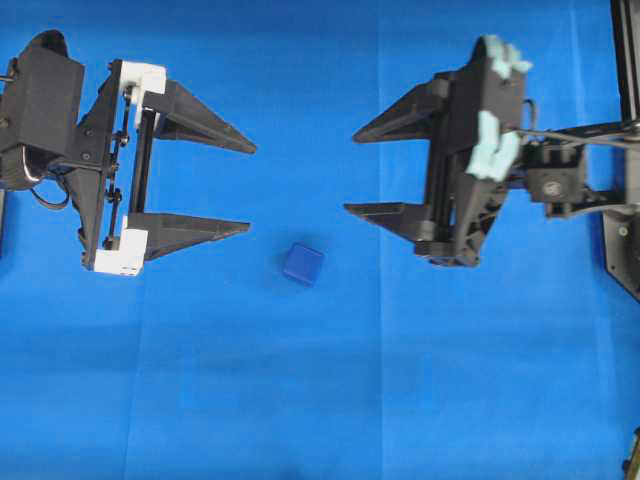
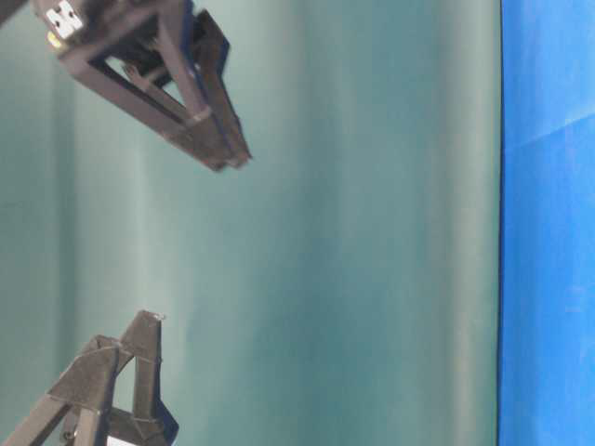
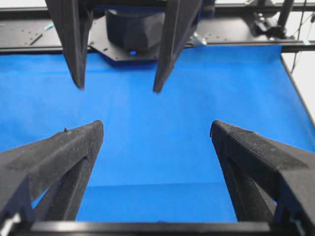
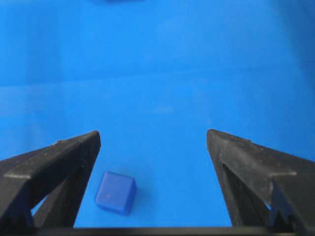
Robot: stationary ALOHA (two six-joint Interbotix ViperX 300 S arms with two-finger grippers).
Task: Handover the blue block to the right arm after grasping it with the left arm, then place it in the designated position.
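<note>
Jaws spread wide on both grippers, left gripper [image 1: 248, 188] should shift sideways and drop squarely over the blue block [image 1: 302, 264].

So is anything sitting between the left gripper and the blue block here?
Nothing visible. The left gripper is open, and only bare blue cloth lies between its fingertips and the blue block, which sits just beyond and a little off its lower finger.
</note>
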